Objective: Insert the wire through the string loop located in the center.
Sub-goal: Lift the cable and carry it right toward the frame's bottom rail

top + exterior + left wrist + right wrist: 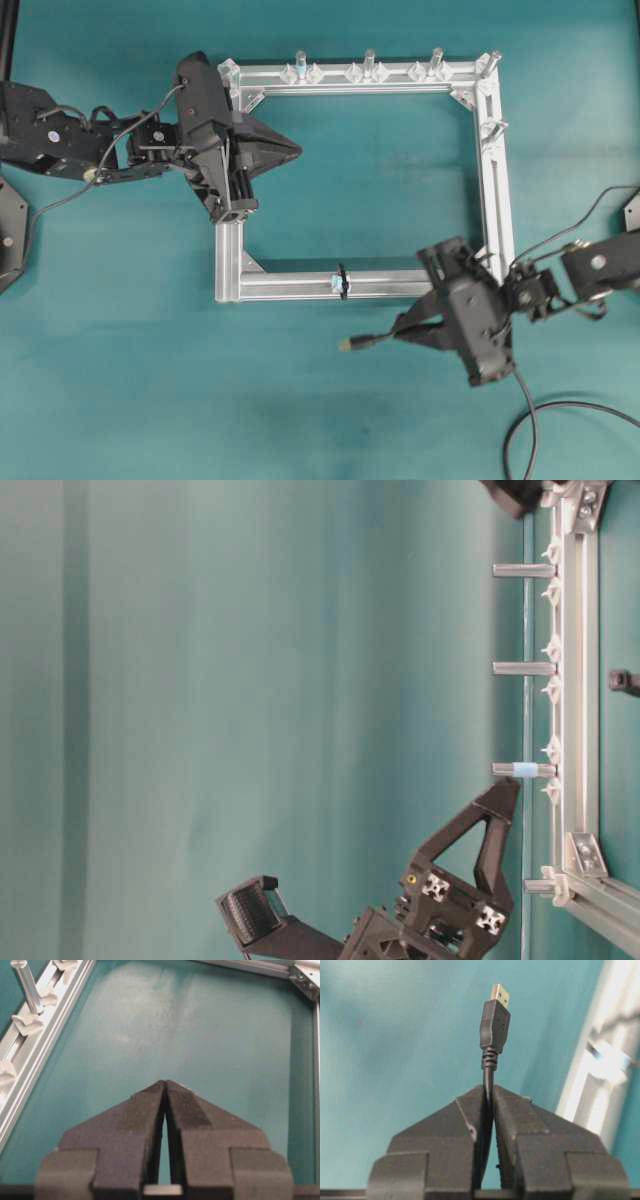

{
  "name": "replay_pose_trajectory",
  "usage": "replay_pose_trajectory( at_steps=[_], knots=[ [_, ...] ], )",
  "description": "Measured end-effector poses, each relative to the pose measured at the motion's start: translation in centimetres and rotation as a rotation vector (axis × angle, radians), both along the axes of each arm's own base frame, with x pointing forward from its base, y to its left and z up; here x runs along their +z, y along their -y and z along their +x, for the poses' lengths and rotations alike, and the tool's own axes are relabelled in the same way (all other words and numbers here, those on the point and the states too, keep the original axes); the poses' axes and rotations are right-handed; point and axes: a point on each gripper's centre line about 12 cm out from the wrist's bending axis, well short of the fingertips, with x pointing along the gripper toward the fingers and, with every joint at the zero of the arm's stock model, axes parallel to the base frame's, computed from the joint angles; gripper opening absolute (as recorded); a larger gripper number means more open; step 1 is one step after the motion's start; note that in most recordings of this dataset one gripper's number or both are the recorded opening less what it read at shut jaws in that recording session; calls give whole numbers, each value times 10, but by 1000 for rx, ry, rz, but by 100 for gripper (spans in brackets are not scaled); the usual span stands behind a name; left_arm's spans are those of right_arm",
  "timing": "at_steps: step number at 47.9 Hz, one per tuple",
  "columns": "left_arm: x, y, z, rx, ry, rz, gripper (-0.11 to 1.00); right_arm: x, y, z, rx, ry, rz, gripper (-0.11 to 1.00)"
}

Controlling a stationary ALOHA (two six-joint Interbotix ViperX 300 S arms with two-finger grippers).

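Note:
The wire's plug [352, 344] with its metallic tip sticks out to the left of my right gripper [400, 335], just below the frame's near bar. In the right wrist view the jaws [488, 1091] are shut on the thin black wire, and the plug [494, 1022] stands straight up beyond them. The string loop [342, 282] is tied round the near bar at its middle, beside a pale tag, and lies a little above the plug. My left gripper [298, 150] is shut on nothing inside the frame's upper left, its fingertips [165, 1084] touching.
The silver frame [497, 180] is a square of bars with upright pegs [368, 62] along its far side. The wire's slack [525, 420] curls off at the lower right. The frame's near bar [600, 1085] shows blurred to the right of the plug.

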Motion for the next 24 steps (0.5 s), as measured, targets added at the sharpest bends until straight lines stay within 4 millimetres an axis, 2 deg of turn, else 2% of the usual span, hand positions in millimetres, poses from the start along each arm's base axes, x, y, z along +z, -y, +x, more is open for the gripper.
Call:
replay_pose_trajectory(
  at_steps=[24],
  knots=[
    [0, 0, 0, 0, -1, -1, 0, 8, 49, -43, -140, 11, 10, 7]
  ],
)
